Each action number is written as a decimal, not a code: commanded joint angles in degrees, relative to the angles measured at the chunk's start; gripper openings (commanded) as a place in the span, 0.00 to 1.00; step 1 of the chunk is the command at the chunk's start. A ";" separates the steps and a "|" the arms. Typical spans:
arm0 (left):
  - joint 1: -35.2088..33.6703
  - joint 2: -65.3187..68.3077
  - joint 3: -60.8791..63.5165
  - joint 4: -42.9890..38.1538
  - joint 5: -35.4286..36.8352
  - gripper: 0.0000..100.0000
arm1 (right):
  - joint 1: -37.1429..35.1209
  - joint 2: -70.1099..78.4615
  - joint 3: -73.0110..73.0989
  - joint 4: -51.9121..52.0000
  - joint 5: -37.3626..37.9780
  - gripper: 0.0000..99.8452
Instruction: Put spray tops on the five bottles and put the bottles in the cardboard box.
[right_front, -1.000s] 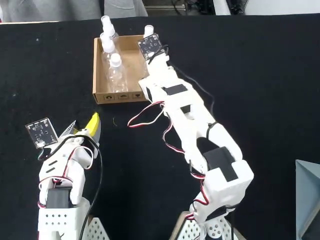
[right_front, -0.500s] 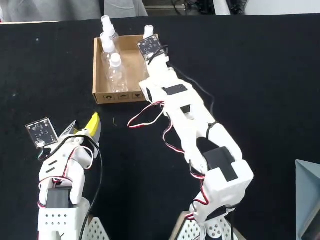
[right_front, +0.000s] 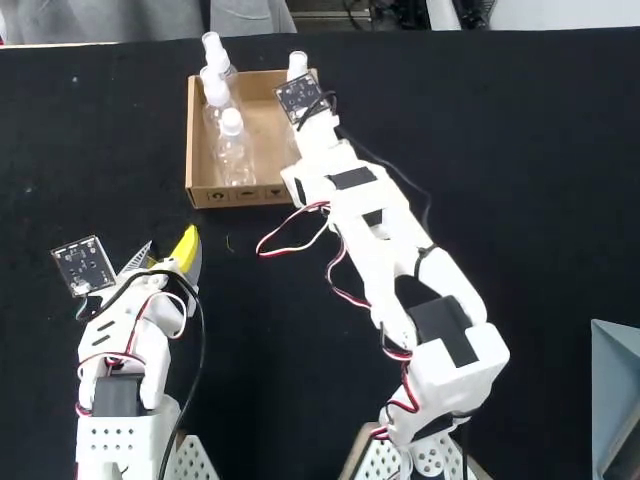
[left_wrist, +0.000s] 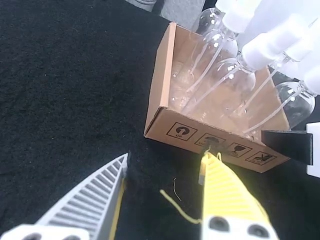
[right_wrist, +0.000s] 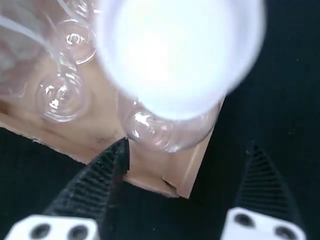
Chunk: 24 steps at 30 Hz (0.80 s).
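The right tool (right_wrist: 187, 145) hangs with jaws wide apart over the capped bottle (right_wrist: 170, 127) in the near right corner of the cardboard box (right_front: 240, 192), gripping nothing. The left tool (left_wrist: 166, 156) sits low over the bench (right_front: 520, 150) short of the box, partly open and empty. The other bottles (right_front: 232, 140) stand in the same box. They appear to be empty thin clear plastic, so expect them to be light, smooth and easily tipped or dented; grip gently at the neck below the spray top (right_wrist: 180, 50).
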 joint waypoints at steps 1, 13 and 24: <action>-0.40 -0.09 1.27 -0.09 -0.53 0.22 | -0.35 -6.29 -1.98 2.90 0.44 0.31; -0.40 -0.09 1.27 -0.09 -0.53 0.22 | -0.26 -10.77 -1.98 12.31 0.44 0.31; -0.13 -0.09 1.27 -0.18 -0.53 0.22 | -0.53 -16.40 2.07 16.35 0.44 0.31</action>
